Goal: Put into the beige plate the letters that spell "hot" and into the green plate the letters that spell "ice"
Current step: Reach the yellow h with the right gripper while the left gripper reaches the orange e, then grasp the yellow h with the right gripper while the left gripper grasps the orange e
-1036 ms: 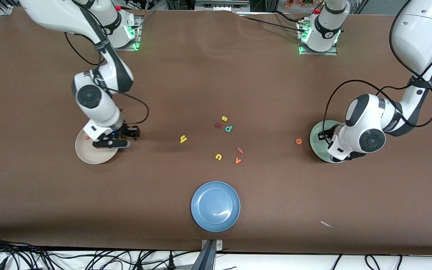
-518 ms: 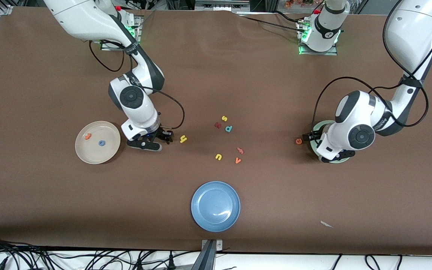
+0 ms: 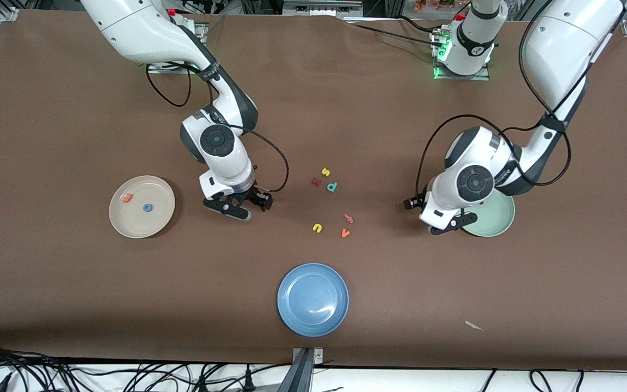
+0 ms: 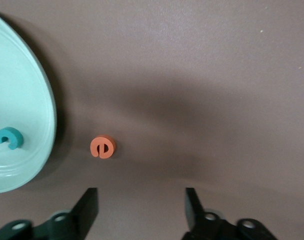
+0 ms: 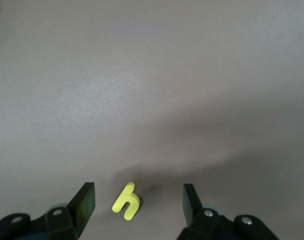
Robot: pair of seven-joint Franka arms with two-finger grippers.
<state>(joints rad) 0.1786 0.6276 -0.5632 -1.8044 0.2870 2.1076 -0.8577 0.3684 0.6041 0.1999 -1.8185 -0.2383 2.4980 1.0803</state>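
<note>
Right tool (image 5: 136,202) hangs low over the brown worktop (image 3: 74,283), fingers spread wide – small yellow toy letter h (image 5: 125,201) lies between them, unheld. Left tool (image 4: 141,207) open too, over the worktop; small orange toy letter e (image 4: 102,147) lies just beside the round pale-green plate (image 4: 21,100) (teal c (image 4: 9,138) inside). Round beige plate (image 3: 157,191) holds orange t (image 3: 127,198) and blue ring o (image 3: 148,207).
</note>
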